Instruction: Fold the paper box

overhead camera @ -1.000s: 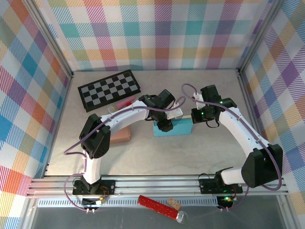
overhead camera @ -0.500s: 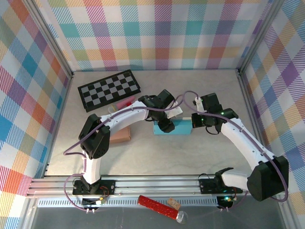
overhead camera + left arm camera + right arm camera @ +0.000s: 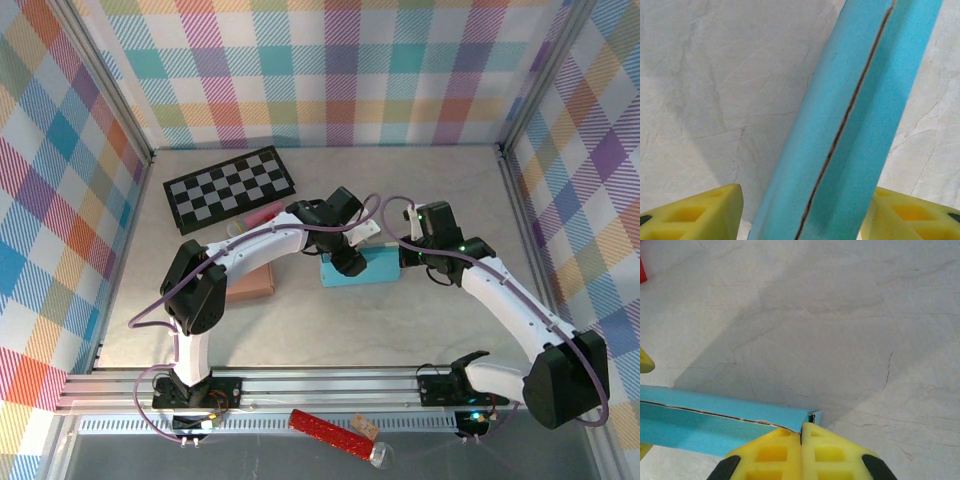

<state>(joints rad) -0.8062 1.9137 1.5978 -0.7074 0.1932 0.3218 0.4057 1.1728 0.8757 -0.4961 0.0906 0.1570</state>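
We think the box (image 3: 365,268) is almost folded; one seam gapes. Left pincer (image 3: 805,197) sits open around it. Right pincer (image 3: 801,434), closed on the box's edge, is at its 3 o'clock end.

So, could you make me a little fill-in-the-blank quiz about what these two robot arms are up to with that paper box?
1. The paper box is ____ in colour.
2. The left gripper has one yellow finger on each side of the box, so its jaws stand ____.
3. The right gripper, at the box's end, has its fingers pressed together, so it is ____.
4. The flat board lying at the far left bears a ____ pattern.

Missing words: blue; open; shut; checkered.
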